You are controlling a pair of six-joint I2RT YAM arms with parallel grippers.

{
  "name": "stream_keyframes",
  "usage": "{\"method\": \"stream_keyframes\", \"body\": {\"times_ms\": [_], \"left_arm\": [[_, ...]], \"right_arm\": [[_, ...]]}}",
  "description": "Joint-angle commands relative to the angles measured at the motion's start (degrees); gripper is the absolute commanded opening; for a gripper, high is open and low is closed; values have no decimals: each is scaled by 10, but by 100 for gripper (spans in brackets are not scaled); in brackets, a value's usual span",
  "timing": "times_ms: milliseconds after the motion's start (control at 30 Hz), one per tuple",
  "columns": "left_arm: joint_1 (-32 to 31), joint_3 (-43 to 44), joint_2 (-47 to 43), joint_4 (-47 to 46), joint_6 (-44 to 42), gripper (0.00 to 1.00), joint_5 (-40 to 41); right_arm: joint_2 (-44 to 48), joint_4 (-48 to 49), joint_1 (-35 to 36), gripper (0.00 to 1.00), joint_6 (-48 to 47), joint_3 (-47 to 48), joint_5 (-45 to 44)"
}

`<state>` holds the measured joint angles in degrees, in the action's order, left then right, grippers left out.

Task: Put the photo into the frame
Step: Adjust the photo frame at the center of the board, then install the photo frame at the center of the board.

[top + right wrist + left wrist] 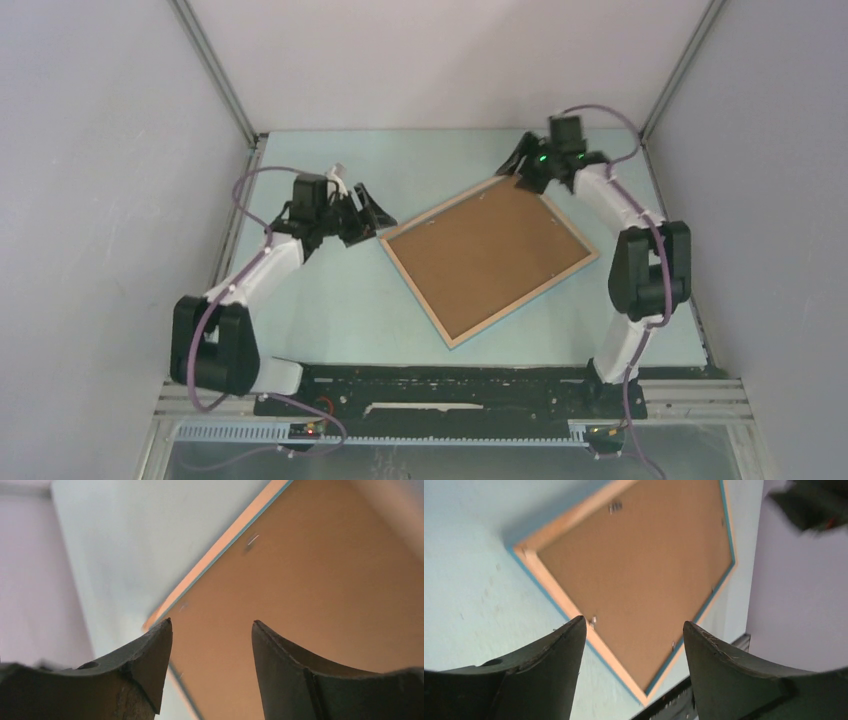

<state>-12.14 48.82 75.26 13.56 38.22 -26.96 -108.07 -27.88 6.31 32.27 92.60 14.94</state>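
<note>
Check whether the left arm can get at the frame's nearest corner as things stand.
Probably yes: the left gripper hangs open right by the frame's left corner, and nothing lies between them.

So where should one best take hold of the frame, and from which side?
The frame lies flat on the table, back up, with the brown backing board inside, so only its thin outer edge offers a grip. Probably take the wooden rim at the left corner, coming in low from the left, where the open left gripper is near.
</note>
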Motion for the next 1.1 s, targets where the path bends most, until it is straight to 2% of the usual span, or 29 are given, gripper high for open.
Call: {"method": "stream_keyframes", "body": {"times_ms": [0, 167, 300, 367, 533, 767, 1067], "left_arm": [[24, 115, 105, -13, -6, 76, 6], [26, 183, 208, -59, 18, 70, 9], [26, 267, 311, -15, -12, 67, -24], [26, 289, 343, -9, -21, 66, -43], [26, 310, 383, -4, -38, 66, -42], [26, 312, 415, -14, -21, 62, -63], [26, 302, 422, -31, 0, 60, -78]], "right_arm": [[48, 198, 109, 65, 160, -137, 77], [13, 239, 210, 51, 216, -158, 26], [-26, 256, 236, 26, 220, -153, -3], [-48, 244, 236, 21, 209, -144, -17], [-103, 259, 229, 17, 201, -126, -5], [-156, 247, 224, 3, 195, -84, -9], [-194, 231, 218, 1, 197, -49, -19]]}}
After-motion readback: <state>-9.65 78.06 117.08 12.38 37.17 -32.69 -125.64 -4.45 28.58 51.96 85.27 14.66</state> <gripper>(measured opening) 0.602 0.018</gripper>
